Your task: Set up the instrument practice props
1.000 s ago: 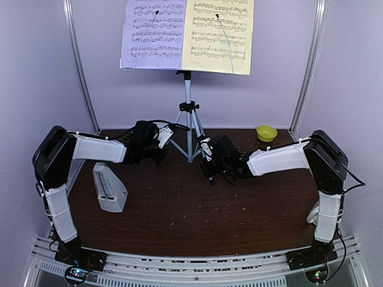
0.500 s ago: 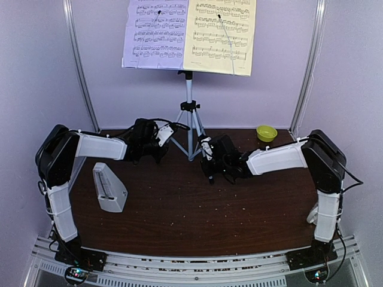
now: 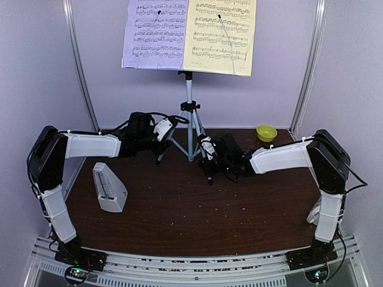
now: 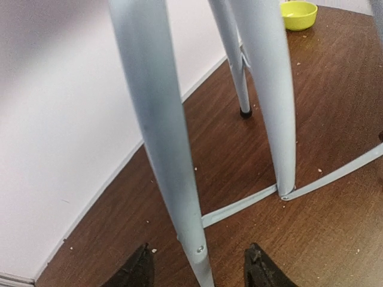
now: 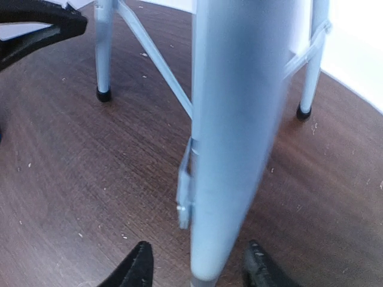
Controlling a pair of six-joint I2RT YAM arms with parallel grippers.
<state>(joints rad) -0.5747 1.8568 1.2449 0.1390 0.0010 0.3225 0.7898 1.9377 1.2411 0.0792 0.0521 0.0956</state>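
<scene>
The music stand's silver tripod (image 3: pixel 189 113) stands at the back middle of the brown table (image 3: pixel 197 215). It carries a lilac page (image 3: pixel 154 33) and a pale yellow page (image 3: pixel 218 36) that hide its desk. My left gripper (image 3: pixel 166 133) is open around the tripod's left leg (image 4: pixel 173 167), with a gap on both sides (image 4: pixel 199 268). The right gripper (image 3: pixel 206 156) is open around the near right leg (image 5: pixel 230 149), which stands between its fingertips (image 5: pixel 198 266). A light grey pyramid metronome (image 3: pixel 109 188) stands upright at the left, apart from both grippers.
A small green bowl (image 3: pixel 266 133) sits at the back right near the wall (image 4: pixel 298 14). Thin braces (image 4: pixel 251 200) link the tripod legs low over the table. White walls and corner rails (image 3: pixel 81 66) close in the back. Crumbs dot the wood.
Both grippers have opened from shut on the tripod legs. The left arm has shifted a little back and left. Earlier, the stand slid slightly to the right.
</scene>
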